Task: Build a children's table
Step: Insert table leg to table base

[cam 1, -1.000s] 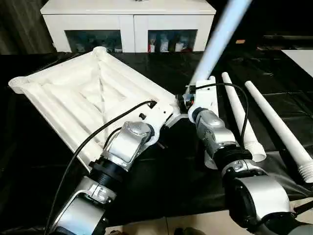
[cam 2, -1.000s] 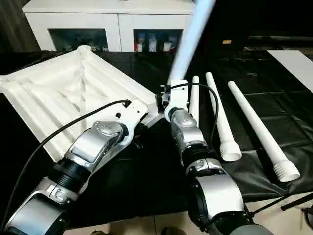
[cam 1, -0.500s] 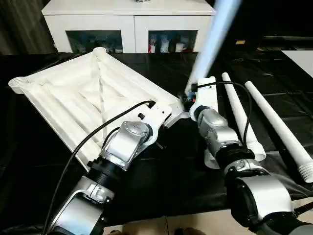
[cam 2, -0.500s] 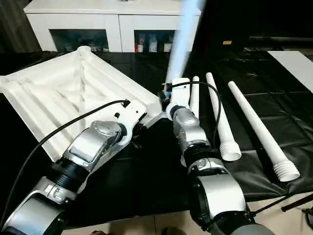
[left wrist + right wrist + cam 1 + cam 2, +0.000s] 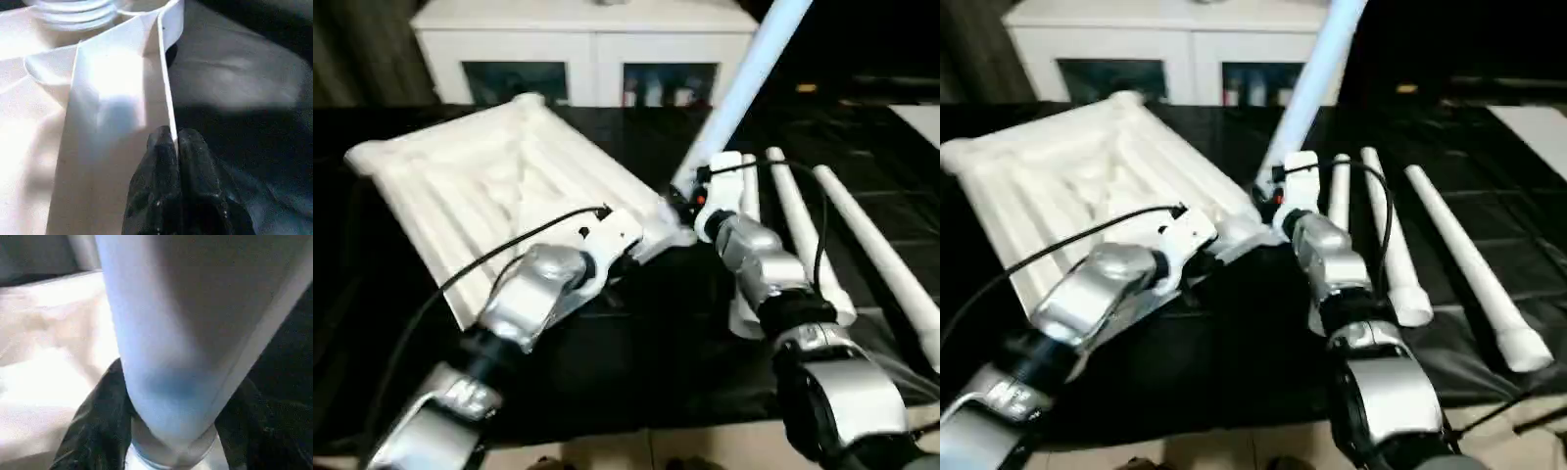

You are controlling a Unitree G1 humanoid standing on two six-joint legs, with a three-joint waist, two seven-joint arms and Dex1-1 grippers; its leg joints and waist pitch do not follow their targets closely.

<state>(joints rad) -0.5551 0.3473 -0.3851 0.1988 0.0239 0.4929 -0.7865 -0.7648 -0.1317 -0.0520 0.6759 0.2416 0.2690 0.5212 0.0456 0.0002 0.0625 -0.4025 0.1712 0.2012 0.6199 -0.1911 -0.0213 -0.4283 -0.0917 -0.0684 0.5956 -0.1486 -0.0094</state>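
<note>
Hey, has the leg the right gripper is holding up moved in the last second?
Yes. The raised leg has swung its lower end left, away from the lying legs, toward the tabletop corner.

Tabletop [image 5: 499, 196] lies left of three legs [image 5: 793, 220], cabinet [image 5: 578, 49] behind both.

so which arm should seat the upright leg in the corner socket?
Right. Its pincer already grips the upright white tube leg near the socket; the left pincer is pinching the white tabletop's rim.
</note>
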